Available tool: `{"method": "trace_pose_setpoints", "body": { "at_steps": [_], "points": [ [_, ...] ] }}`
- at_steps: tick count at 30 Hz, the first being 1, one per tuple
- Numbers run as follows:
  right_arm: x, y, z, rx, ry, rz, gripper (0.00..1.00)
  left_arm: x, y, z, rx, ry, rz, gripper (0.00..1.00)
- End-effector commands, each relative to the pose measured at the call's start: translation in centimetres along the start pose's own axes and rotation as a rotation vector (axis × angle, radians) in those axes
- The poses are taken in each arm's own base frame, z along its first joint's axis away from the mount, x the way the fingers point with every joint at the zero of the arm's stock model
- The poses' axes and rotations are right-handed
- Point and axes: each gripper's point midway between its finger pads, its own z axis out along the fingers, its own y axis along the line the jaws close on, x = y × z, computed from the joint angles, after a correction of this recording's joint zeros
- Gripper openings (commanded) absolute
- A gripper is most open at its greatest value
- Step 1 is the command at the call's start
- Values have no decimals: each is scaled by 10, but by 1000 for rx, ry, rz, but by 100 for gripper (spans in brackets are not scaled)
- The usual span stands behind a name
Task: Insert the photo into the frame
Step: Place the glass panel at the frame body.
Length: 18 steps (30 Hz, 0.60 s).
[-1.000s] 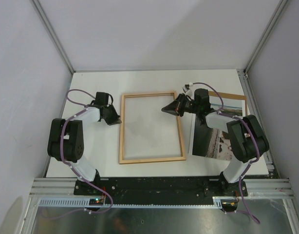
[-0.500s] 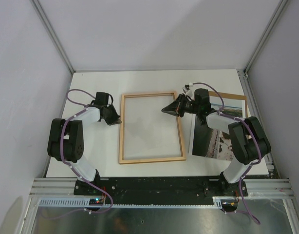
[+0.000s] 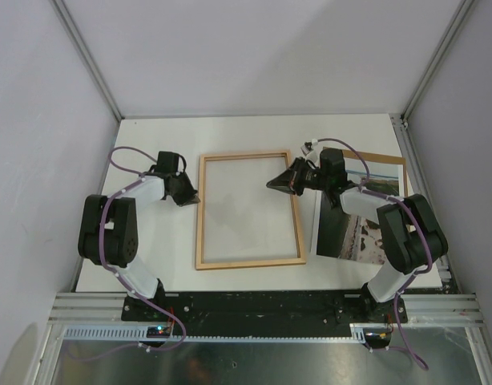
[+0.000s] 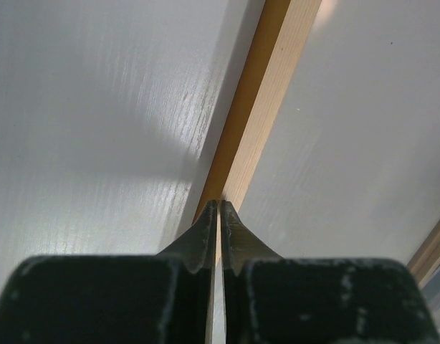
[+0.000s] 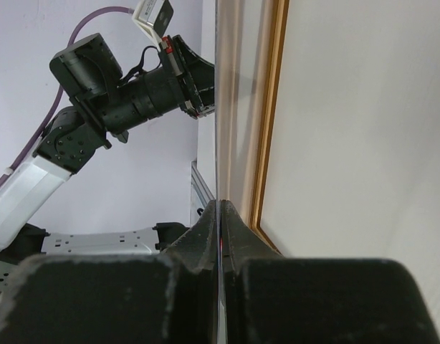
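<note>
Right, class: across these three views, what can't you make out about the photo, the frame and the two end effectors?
- Photo: top view, the right arm covers its middle and lower right.
- Left end effector: left wrist view, its own fingers hide whether they pinch the frame.
- Right end effector: right wrist view, the closed fingers hide what, if anything, sits between them.

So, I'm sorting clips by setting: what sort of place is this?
Probably a lab robot cell: white table walled by blank panels on aluminium rails, left arm and right arm bolted at its near edge.
</note>
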Motion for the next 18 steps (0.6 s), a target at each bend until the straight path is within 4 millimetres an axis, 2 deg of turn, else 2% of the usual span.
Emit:
{"method": "trace_pose_setpoints", "body": {
  "at_steps": [1,18],
  "points": [
    [4,15,-4,-29,-6,-69,0,19,10,3,-39,66,22,4],
    [13,-7,0,9,12,-83,0,21,12,5,-43,71,22,4]
  ]
}}
